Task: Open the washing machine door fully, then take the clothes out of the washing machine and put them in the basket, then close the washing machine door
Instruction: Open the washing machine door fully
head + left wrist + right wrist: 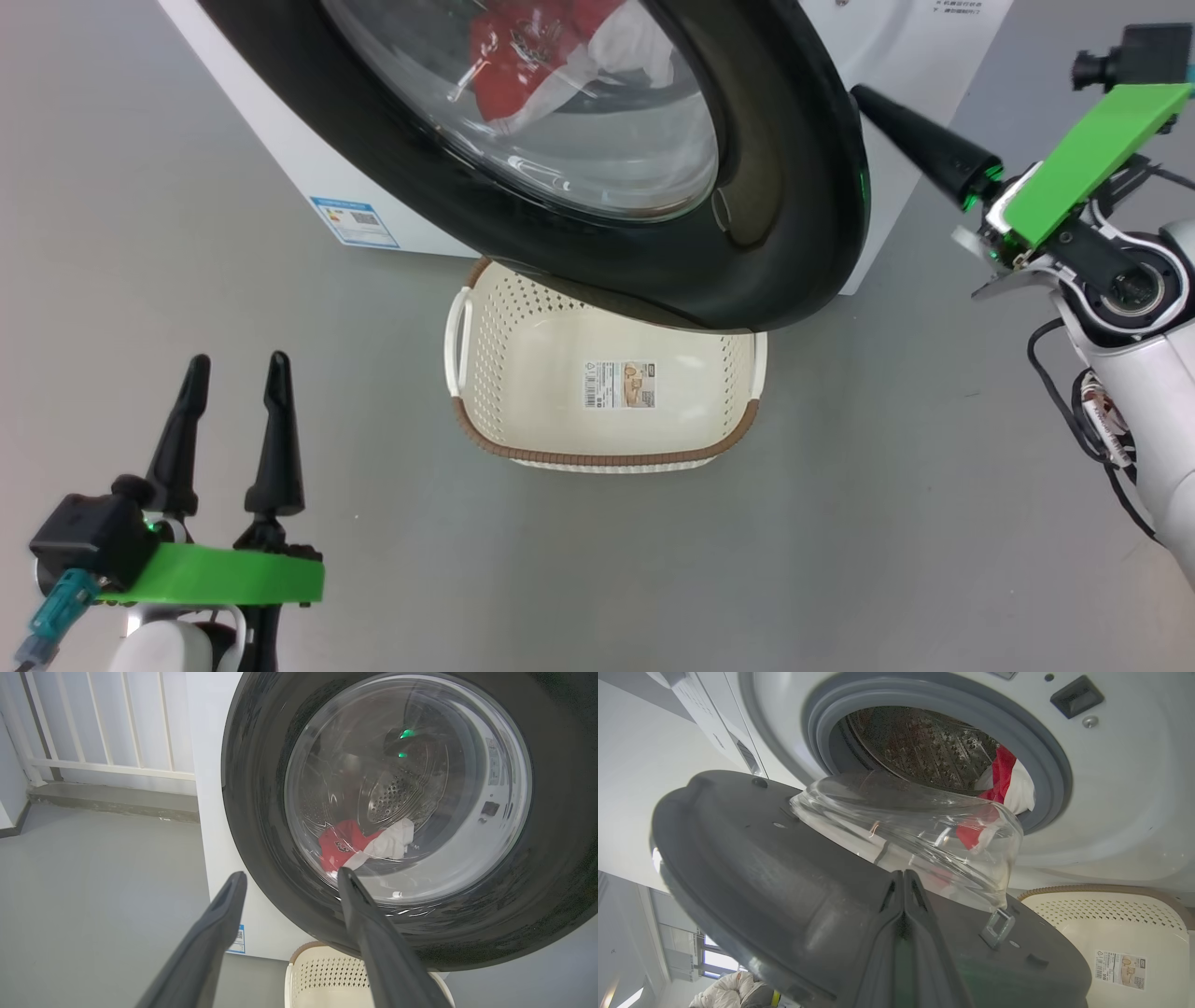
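Observation:
The washing machine [280, 140] stands at the top of the head view with its door [794, 187] swung partly out over the basket [523, 373]. Red and white clothes [1004, 770] lie in the steel drum [920, 742], and the left wrist view shows the clothes [341, 844] through the glass. My right gripper [864, 93] is shut, with its tip at the door's free edge. In the right wrist view the right gripper [903, 875] rests against the door's grey inner face [761, 858]. My left gripper [238, 364] hangs open over the floor left of the basket, holding nothing.
A blue sticker [355, 221] marks the washer's lower front corner. A white railing [93, 728] and a low ledge [112, 798] run behind the washer's left side. Grey floor [840, 513] surrounds the basket, which holds just a paper label [619, 385].

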Tool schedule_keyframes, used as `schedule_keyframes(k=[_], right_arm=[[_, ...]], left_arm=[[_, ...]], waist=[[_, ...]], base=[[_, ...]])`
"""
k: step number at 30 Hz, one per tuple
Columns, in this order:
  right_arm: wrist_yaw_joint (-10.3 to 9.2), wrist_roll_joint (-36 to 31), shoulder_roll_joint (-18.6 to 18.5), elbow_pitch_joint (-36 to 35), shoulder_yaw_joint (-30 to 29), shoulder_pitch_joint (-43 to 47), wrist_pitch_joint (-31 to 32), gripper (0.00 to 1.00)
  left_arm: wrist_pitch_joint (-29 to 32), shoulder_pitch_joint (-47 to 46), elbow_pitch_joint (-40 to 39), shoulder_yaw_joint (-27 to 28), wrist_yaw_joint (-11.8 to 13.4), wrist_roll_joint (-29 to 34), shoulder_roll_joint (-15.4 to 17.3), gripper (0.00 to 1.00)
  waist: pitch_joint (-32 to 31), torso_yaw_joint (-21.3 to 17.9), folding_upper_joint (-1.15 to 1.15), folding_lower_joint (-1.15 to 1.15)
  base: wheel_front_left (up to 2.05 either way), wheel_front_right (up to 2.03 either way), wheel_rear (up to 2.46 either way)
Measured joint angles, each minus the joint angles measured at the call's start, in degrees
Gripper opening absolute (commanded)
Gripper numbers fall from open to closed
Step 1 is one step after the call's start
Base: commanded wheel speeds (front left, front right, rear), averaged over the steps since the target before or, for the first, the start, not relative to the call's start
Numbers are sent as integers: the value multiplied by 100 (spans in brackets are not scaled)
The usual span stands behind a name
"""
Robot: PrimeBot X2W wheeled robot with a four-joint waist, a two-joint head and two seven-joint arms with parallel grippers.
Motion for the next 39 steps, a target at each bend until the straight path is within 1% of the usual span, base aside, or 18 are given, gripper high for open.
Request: schedule_keyframes(k=[7, 11, 22, 34, 39], right_arm=[[0, 155, 45, 66, 68, -1, 382, 0], [-1, 164, 76, 60, 70, 1, 495, 0], [-1, 299, 164, -112, 266, 96, 1088, 0], [-1, 413, 369, -343, 310, 646, 1322, 0], [0, 464, 481, -374, 299, 824, 1359, 0]], left_arm=[[0, 2, 11, 30, 0, 0, -14, 100], [0, 3, 13, 45, 0, 0, -14, 100], [0, 8, 19, 48, 0, 1, -14, 100], [0, 186, 68, 57, 0, 11, -16, 100], [0, 264, 74, 66, 0, 27, -16, 100]], waist=[[-53, 9, 0, 0], [-75, -17, 0, 0], [-156, -64, 0, 0], [-413, -15, 0, 0], [-507, 62, 0, 0]], base=[[0, 0, 0], [0, 0, 0], [0, 0, 0], [0, 0, 0], [0, 0, 0]])
